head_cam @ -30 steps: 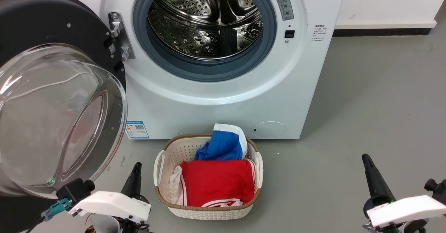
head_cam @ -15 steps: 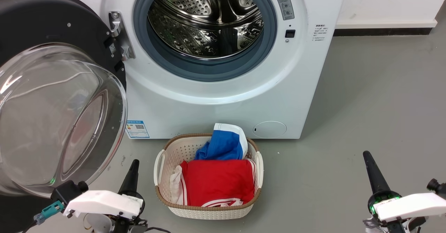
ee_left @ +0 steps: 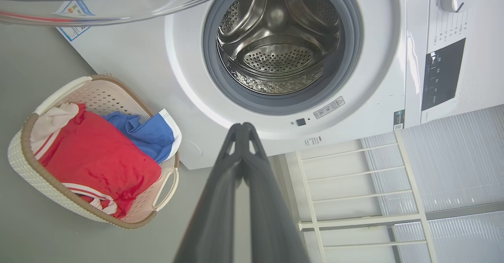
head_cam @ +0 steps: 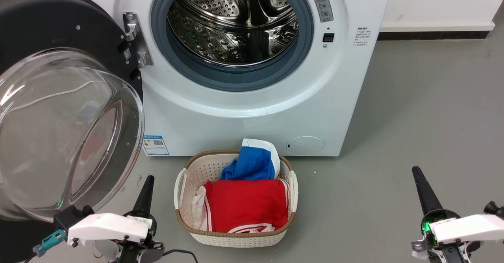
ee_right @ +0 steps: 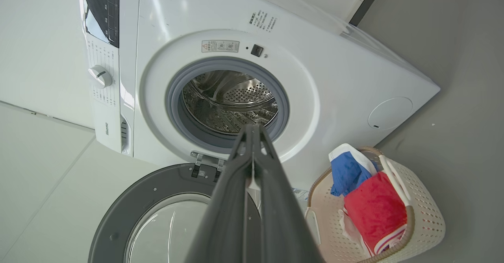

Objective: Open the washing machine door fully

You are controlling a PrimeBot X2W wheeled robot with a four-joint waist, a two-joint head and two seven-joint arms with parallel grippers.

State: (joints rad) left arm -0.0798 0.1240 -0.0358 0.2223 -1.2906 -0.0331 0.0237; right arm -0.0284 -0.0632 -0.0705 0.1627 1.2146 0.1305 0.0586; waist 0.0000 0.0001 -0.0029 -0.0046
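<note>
The washing machine door [head_cam: 47, 26] is swung wide to the left on its hinge, its black rim and bulging clear glass bowl [head_cam: 59, 137] facing me; the same door [ee_right: 130, 208] lies low in the right wrist view. The steel drum [head_cam: 232, 23] stands exposed inside its grey rubber ring. My left gripper [head_cam: 149, 179] is shut and empty, low on the floor side just right of the glass bowl, apart from it. My right gripper [head_cam: 415, 170] is shut and empty at the lower right, far from the machine. Both wrist views show fingertips pressed together: left gripper [ee_left: 243, 126], right gripper [ee_right: 252, 126].
A white wicker-rimmed laundry basket [head_cam: 184, 176] with red and blue clothes sits on the grey floor right before the machine, between my grippers. A small round white flap [head_cam: 304, 146] is at the machine's lower right. Bare floor stretches to the right.
Both grippers have shifted a little toward the top of the head view, the left one sliding slightly left. The door has not moved.
</note>
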